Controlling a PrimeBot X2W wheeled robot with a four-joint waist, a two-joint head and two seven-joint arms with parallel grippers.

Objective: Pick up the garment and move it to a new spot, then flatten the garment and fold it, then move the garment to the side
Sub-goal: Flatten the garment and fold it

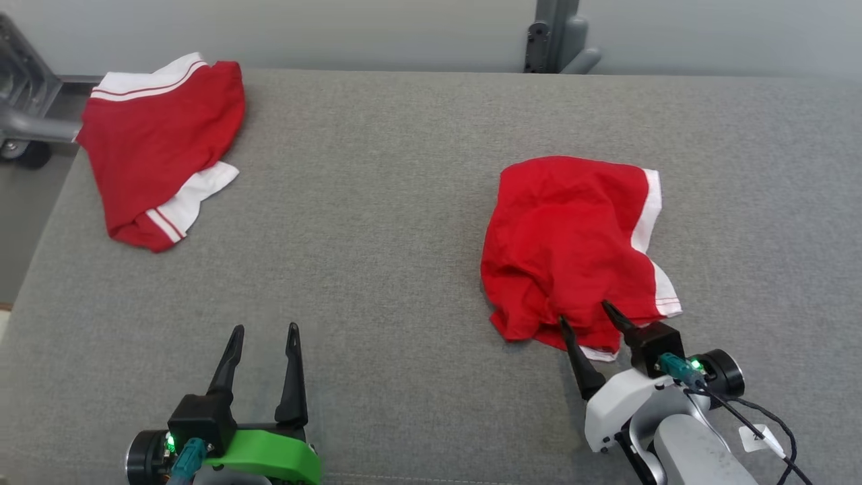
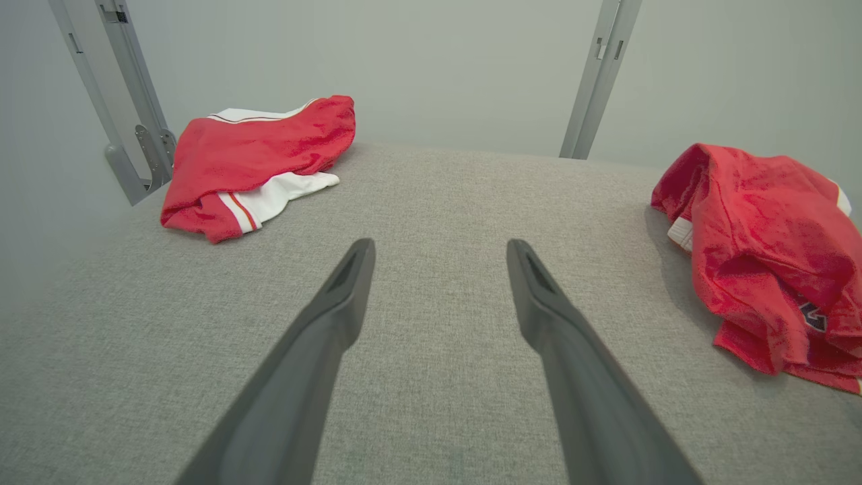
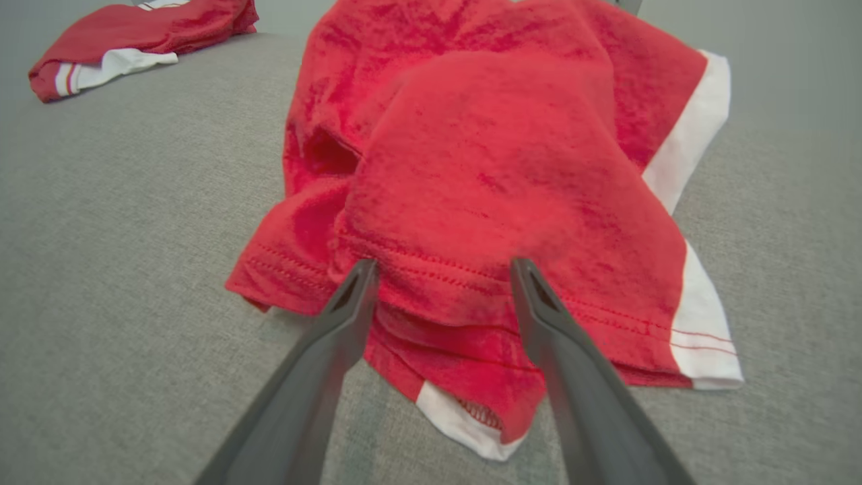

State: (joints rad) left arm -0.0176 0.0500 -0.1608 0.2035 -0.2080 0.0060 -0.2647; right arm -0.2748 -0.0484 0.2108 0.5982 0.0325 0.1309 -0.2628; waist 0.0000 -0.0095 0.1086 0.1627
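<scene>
A crumpled red garment [image 1: 572,236] with white trim lies on the right half of the grey padded table [image 1: 377,222]. My right gripper [image 1: 584,315] stands open at its near hem, one finger on each side of a fold of the red cloth [image 3: 438,283]. Whether the fingers touch the cloth I cannot tell. The garment [image 2: 768,249] also shows at the right edge of the left wrist view. My left gripper [image 1: 264,330] is open over bare table at the near left, nothing between its fingers [image 2: 350,283].
A second red and white garment [image 1: 158,145] lies bunched at the table's far left corner, also seen as a heap [image 2: 256,158] in the left wrist view. A grey metal post [image 1: 555,34] stands behind the far edge, a wheeled frame [image 1: 23,114] beyond the left edge.
</scene>
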